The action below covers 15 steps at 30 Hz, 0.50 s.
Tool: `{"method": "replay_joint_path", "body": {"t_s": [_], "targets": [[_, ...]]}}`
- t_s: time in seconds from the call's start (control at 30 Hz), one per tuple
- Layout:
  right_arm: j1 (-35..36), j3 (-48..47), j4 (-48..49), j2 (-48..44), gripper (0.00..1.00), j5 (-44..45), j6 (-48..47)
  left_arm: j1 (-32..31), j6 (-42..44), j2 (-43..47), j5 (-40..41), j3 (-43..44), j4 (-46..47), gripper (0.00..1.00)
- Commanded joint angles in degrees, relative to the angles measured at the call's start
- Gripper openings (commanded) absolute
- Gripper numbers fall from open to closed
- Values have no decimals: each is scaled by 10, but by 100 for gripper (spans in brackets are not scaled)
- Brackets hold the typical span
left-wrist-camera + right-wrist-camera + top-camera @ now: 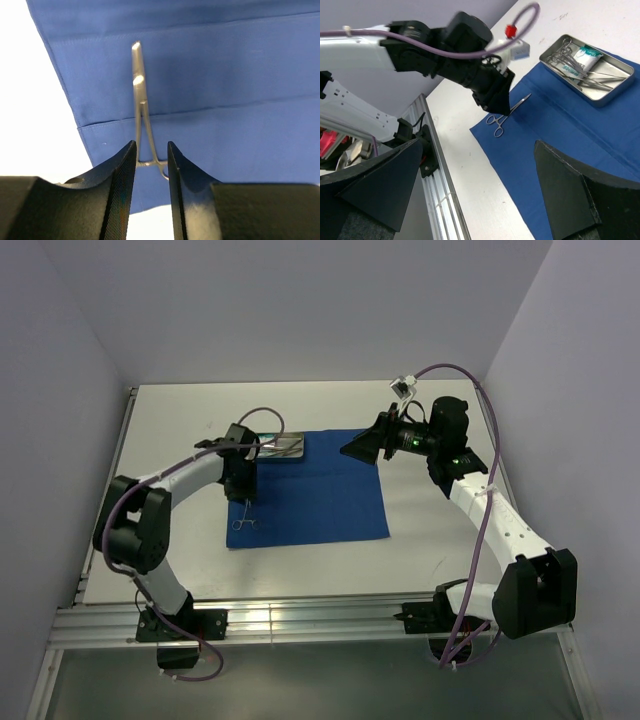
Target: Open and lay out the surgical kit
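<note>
The royal-blue cloth (320,490) lies spread flat on the white table. The steel tray (281,448) sits on its far left corner. In the right wrist view the tray (617,90) holds several instruments (572,65) and the white-green packet (587,56). One ring-handled clamp (247,517) lies on the cloth near its left edge. My left gripper (243,488) hovers just over this clamp (140,107), its fingers (151,145) slightly apart on either side of the handles, not gripping it. My right gripper (360,447) is wide open and empty (479,145), raised above the cloth's far right corner.
The aluminium rail (300,620) runs along the table's near edge, and walls stand close on the left, back and right. A purple cable (470,375) loops above the right arm. Bare white table (440,560) surrounds the cloth.
</note>
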<state>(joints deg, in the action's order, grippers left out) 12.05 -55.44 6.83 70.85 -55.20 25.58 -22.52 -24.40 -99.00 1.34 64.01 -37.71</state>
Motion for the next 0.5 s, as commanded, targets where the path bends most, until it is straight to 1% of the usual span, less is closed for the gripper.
{"method": "replay_joint_path", "body": {"t_s": [0.0,0.03,0.07,0.1,0.13,0.17,0.2,0.23,0.3,0.33,0.37,0.4,0.47], "targets": [[-2,0,6,-4,100,-2,-17,-5,56,104,-30,48,33,36],[-3,-1,1,-4,100,-1,-26,-5,77,118,-64,63,40,37],[-4,-4,-5,-4,100,3,-33,-4,100,129,-80,73,44,38],[-4,-5,-18,-4,100,4,-43,-4,150,139,-93,84,48,37],[-5,-5,-23,-4,100,6,-47,-2,178,140,-106,111,49,36],[-7,-5,-26,-4,100,11,-50,5,209,129,-132,128,47,32],[-8,-6,-30,-4,100,14,-56,12,276,118,-154,144,38,30],[-9,-7,-34,-4,100,17,-58,20,304,107,-182,181,30,29],[-10,-11,-42,1,100,21,-65,37,364,60,-213,215,25,27],[-11,-13,-44,2,100,21,-66,42,389,43,-233,248,14,26],[-11,-13,-44,2,100,20,-66,50,424,23,-264,270,-2,23],[-12,-13,-43,2,100,19,-67,68,476,-11,-328,288,-14,22],[-12,-11,-40,1,100,19,-64,101,507,-41,-390,330,-15,21]]}}
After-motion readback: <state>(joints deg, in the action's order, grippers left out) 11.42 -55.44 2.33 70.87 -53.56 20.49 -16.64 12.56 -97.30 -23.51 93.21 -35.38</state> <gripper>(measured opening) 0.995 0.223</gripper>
